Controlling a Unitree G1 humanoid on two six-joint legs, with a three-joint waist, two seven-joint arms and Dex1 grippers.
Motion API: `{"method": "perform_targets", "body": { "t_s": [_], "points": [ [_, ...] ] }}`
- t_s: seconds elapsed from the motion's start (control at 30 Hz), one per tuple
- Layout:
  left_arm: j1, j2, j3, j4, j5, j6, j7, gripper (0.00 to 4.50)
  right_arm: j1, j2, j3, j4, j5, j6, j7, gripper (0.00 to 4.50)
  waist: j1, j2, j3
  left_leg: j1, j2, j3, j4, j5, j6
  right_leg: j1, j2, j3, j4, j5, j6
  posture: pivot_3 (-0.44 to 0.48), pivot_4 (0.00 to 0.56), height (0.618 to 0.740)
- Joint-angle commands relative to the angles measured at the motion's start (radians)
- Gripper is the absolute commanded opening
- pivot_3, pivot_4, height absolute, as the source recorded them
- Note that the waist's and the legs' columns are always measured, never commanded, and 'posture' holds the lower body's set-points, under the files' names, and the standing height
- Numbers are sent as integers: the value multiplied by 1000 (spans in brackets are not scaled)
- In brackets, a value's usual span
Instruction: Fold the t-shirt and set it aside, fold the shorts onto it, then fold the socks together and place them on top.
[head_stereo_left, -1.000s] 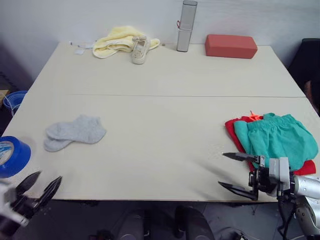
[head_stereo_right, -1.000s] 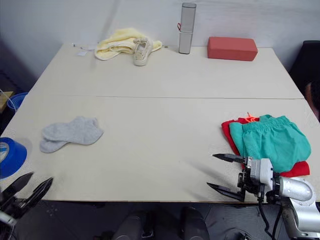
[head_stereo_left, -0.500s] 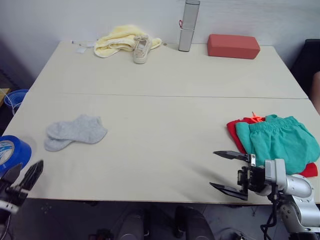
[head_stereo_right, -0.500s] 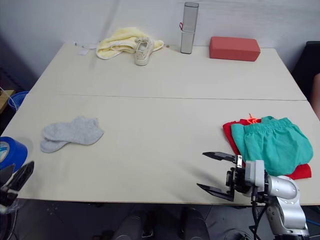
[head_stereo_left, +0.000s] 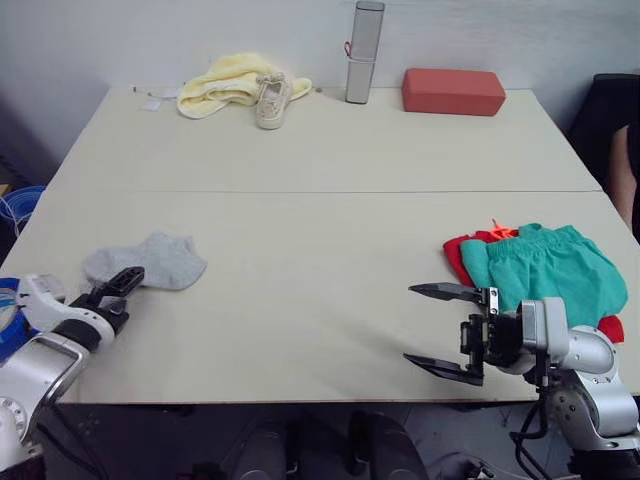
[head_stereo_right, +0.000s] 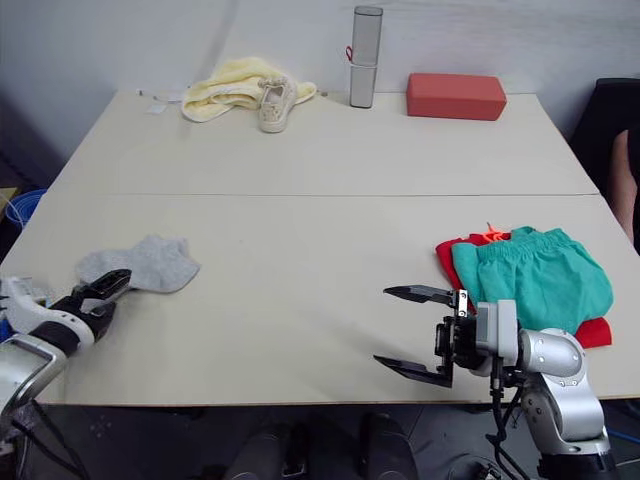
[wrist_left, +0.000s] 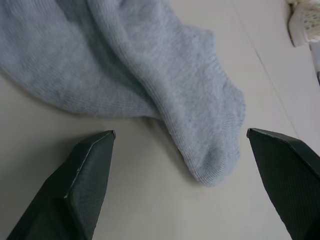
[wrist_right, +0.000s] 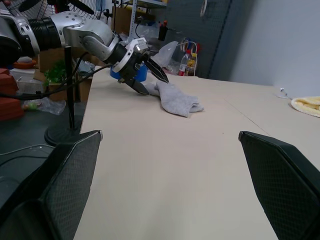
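Lying flat near the surface's (head_stereo_left: 320, 150) left front edge, the socks (head_stereo_left: 150, 263), grey, overlapped. Left gripper (wrist_left: 180, 150) low at their near end, jaws wide apart either side of one sock's toe, gripping nothing. Right gripper (head_stereo_left: 438, 330) at the front right, jaws spread wide, empty, just beside the clothes stack. There the shorts (head_stereo_left: 545, 270), teal, sit folded on the t-shirt (head_stereo_left: 462, 258), red edge showing to the left and front; orange drawstring at the top. Far edge: yellow cloth (head_stereo_left: 228, 82), off-white shoe (head_stereo_left: 271, 99), grey cylinder (head_stereo_left: 362, 51), red-brown block (head_stereo_left: 453, 91)
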Motion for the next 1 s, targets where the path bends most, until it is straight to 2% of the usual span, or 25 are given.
{"method": "perform_targets", "body": {
  "t_s": [0.03, 0.37, 0.53, 0.57, 0.67, 0.97, 1.0],
  "points": [
    [-52, 13, -21, 57, -25, -33, 55, 4437, -5, -17, -26, -46, 17, 7, -19, 4500, 2, 0, 0, 0, 0, 0, 0, 0, 0, 0, 0, 0, 0, 0, 0, 0, 150, 740],
    [-275, -4, -110, 286, 138, -50, 2, 4437, -24, -12, -2, -64, -6, 23, -73, 4500, 29, 1, -1, 1, 0, 0, 1, 2, -2, 0, 0, 0, 3, 0, 0, 0, 150, 740],
    [-344, -20, -129, 371, 225, -22, -48, 4437, -36, -11, 3, -65, -12, 26, -88, 4500, 31, 2, -1, 1, -1, 0, 1, 2, -2, 0, 0, -1, 4, 0, 0, 0, 150, 740],
    [-352, -25, -128, 382, 239, -19, -53, 4051, -36, -11, 2, -66, -12, 27, -90, 4500, 31, 3, -2, 1, -1, 0, 1, 2, -2, 0, 0, -1, 4, 0, 0, 0, 150, 740],
    [-362, -47, -127, 414, 270, 1, -78, 3302, -30, -9, 0, -73, -13, 29, -99, 4500, 33, 4, -2, 1, -1, 0, 1, 2, -2, 0, 0, -1, 5, 0, 0, 0, 150, 740],
    [-404, -95, -124, 469, 377, 32, -168, 224, -16, -15, -15, -90, -13, 33, -126, 4500, 67, 5, -3, 1, -2, 0, 3, 3, -2, 1, -1, -1, 4, 1, 2, 0, 150, 740],
    [-406, -98, -123, 470, 386, 37, -178, 46, -14, -17, -17, -91, -13, 32, -127, 4500, 71, 5, -3, 1, -2, 0, 3, 2, -2, 1, -1, -1, 4, 1, 2, 0, 150, 740]
  ]
}}
